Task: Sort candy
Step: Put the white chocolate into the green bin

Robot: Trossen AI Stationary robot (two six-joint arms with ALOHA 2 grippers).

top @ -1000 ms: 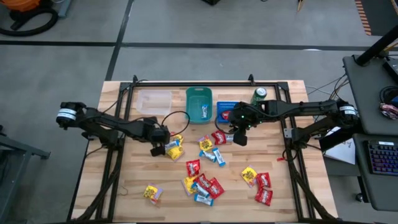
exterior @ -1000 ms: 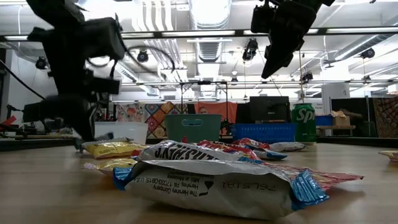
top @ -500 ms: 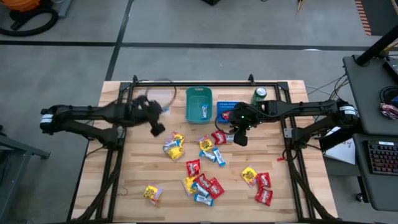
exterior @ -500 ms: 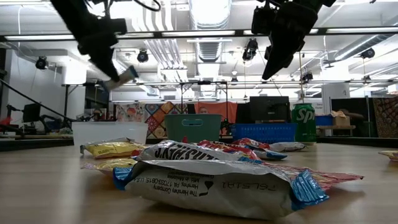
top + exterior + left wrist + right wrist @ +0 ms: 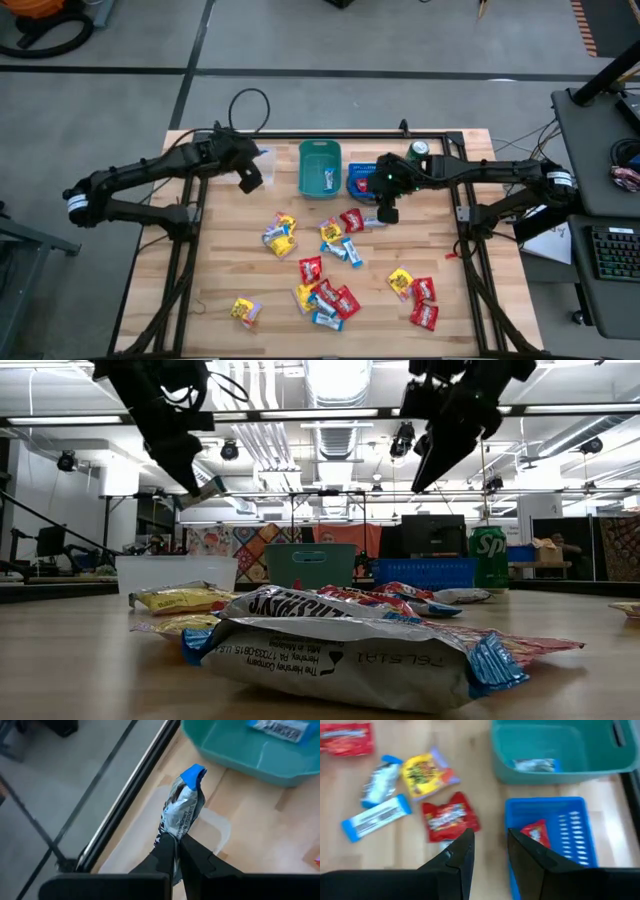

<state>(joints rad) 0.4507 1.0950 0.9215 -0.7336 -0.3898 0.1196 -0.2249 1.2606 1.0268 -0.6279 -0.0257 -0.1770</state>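
While you look straight down from the high view, take these in turn:
High view, left gripper (image 5: pixel 250 172): raised at 11 o'clock on the table (image 5: pixel 470 290), over the clear bin (image 5: pixel 240 160), just beside the teal bin (image 5: pixel 320 168).
High view, right gripper (image 5: pixel 386 208): at 1 o'clock, beside the blue basket (image 5: pixel 362 180); the green can (image 5: pixel 416 152) stands just beyond.
High view, candy (image 5: pixel 325 262): you see red, yellow and blue-white packets scattered from the centre toward 6 o'clock, with 1 blue-white packet inside the teal bin.
Low view, left gripper: high in the air, a small packet pinched at its tip, above the clear bin.
Low view, right gripper: also lifted, above the blue basket and can.
Left wrist view, left gripper: fingers pressed tight on 1 silver, blue-ended candy (image 5: pixel 184 807); the clear bin lies beneath it.
Right wrist view, right gripper: fingers stand narrowly apart and you cannot tell whether they hold anything; 1 red candy (image 5: pixel 536 832) lies in the blue basket below, more red, yellow and blue packets on the wood beside it.
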